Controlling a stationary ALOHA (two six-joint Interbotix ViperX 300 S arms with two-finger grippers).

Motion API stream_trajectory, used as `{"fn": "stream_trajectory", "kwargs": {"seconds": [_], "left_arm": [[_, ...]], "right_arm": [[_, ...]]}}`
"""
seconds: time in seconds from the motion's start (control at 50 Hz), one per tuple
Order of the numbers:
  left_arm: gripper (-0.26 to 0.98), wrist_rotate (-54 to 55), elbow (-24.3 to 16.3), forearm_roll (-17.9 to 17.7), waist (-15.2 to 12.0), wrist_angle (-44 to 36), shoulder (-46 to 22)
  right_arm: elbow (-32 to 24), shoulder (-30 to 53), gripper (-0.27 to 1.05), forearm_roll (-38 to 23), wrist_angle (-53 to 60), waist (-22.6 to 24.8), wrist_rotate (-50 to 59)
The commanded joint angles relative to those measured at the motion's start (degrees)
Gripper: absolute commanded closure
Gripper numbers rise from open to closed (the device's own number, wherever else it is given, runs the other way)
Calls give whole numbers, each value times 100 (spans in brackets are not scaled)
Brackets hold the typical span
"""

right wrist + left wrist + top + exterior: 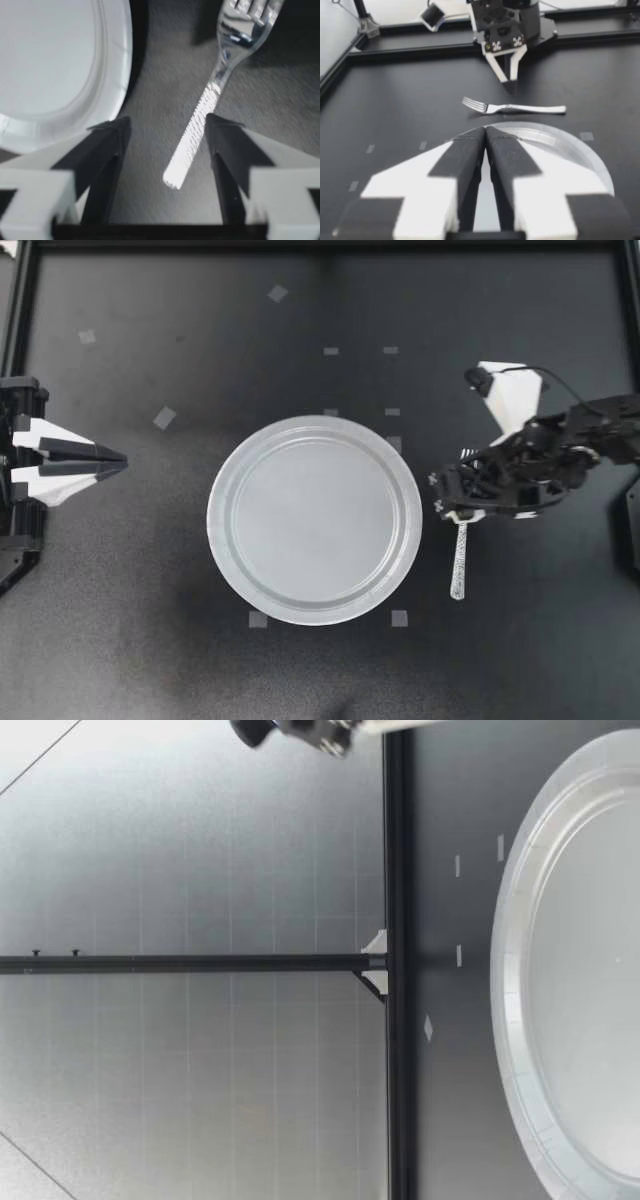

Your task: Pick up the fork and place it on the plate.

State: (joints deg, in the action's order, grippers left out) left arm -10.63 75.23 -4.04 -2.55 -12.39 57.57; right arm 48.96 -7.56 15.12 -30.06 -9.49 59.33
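Note:
A white paper plate [315, 520] lies in the middle of the black table. To its right lies a silver fork [459, 565], its handle end toward the front edge and its head hidden under my right gripper [465, 505]. In the right wrist view that gripper [167, 121] is open and hangs above the fork [220, 85], whose handle runs between the fingers without touching them; the plate [50, 60] is beside one finger. My left gripper [120, 460] rests at the left edge, nearly shut and empty. Its own view shows the gripper [485, 131], the fork [515, 107] and the plate [560, 142].
Small grey tape marks [164, 418] dot the table around the plate. A black frame rail [320, 245] borders the table. In the low view, the plate rim [510, 980] and part of an arm [290, 730] high above the table show.

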Motion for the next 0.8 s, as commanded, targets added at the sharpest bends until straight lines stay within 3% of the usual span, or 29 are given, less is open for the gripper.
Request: {"fn": "stream_trajectory", "kwargs": {"seconds": [0.0,0.78], "left_arm": [[44,-35,-70,0,-9,-62,-9],[44,-9,53,0,-9,-70,9]], "right_arm": [[-202,105,16,-18,44,18,0],[-35,448,19,-176,-246,-9,26]]}}
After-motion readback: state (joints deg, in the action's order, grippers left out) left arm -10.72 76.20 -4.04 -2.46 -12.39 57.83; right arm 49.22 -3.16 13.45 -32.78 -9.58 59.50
